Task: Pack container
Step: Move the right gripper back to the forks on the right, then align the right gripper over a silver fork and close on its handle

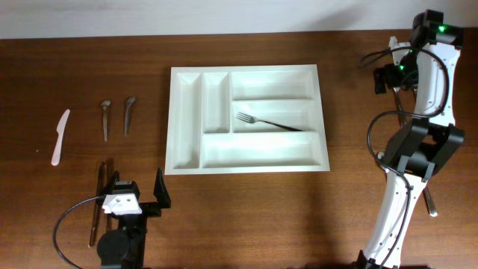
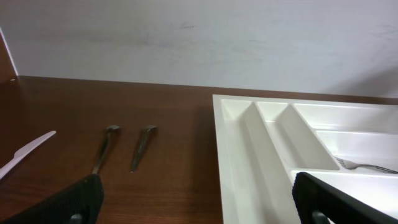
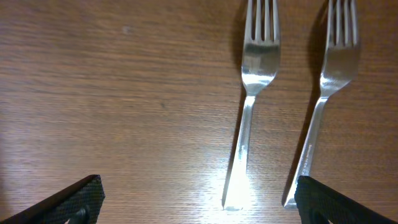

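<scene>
- The right gripper is hanging low over bare wood, its fingers spread wide with nothing between them.
- Just ahead of that gap, a metal fork is lying on the table with its tines pointing away from the wrist camera. A second fork is lying beside it toward the right finger, near but not touching.
- The right arm is standing folded and tall at the table's right edge, well apart from the container. From overhead it is covering most of those two forks.
- The left gripper is gaping wide too, its fingers holding nothing.
- That gripper is raised above the near-left part of the table and pointing toward the far wall.
- Ahead of it and to its left, two short metal utensils are lying side by side. A white plastic knife is lying farther left.
- A couple of thin dark utensils are lying just beside the left gripper on its left side.
- The container is lying flat in the middle of the table, between the two arms. Its left wall is showing ahead of the left gripper's right finger.
- A dark-handled fork is resting in the container's middle long compartment, tines toward the two narrow compartments.
</scene>
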Available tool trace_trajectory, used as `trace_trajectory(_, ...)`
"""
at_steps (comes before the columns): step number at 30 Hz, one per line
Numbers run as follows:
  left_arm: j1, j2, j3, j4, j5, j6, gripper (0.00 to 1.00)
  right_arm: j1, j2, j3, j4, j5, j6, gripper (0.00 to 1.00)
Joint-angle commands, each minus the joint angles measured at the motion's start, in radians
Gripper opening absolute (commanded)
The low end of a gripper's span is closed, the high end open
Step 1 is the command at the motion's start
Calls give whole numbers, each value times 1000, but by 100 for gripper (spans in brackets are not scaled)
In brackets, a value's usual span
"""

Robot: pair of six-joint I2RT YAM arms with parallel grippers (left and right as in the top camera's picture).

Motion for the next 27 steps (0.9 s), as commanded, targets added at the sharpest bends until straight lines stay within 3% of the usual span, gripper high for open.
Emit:
trace_trajectory(1, 4, -6, -5, -1, 8, 9, 99, -13, 18, -5, 4, -17, -14, 99)
trace_trajectory(27, 4, -6, -5, -1, 8, 9, 99, -65, 113, -13, 18, -73, -40, 99)
